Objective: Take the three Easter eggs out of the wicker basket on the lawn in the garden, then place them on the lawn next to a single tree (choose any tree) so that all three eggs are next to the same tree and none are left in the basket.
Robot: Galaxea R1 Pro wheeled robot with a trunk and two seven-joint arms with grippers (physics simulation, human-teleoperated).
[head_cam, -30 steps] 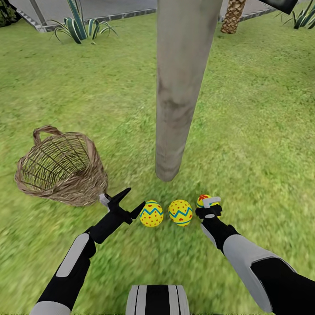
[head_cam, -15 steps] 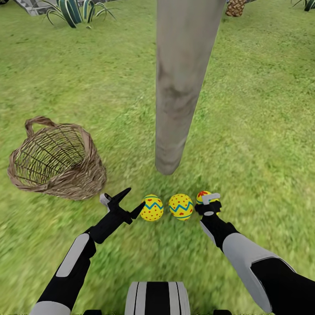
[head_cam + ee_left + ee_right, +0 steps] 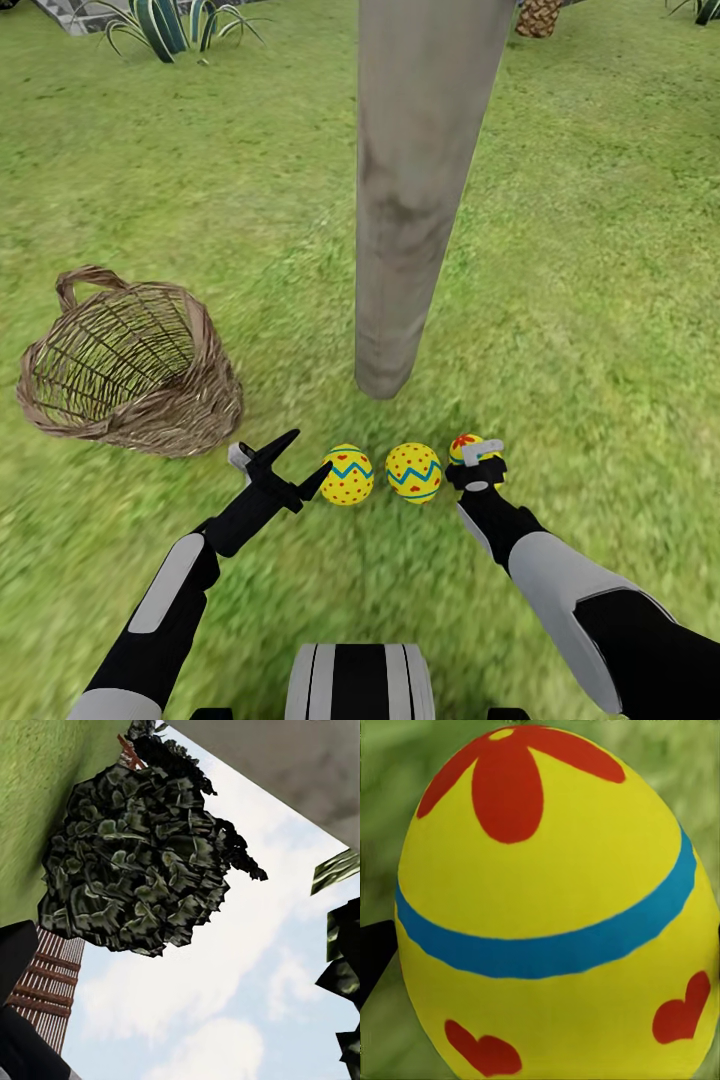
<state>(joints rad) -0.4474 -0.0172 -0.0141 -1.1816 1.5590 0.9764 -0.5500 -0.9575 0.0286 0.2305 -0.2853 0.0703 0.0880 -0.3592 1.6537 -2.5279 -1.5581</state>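
Now two Easter eggs [image 3: 380, 473] lie near the tree [image 3: 400, 250]; right pincer [image 3: 478, 465] pinches the third, left pincer [image 3: 290, 462] spread.

head view downward, lawn [image 3: 600, 250], wrist views close

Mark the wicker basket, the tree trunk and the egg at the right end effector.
wicker basket [image 3: 190, 405], head view, on its woven side wall.
tree trunk [image 3: 405, 230], head view, mid trunk.
egg [image 3: 547, 915], right wrist view, on its blue band.
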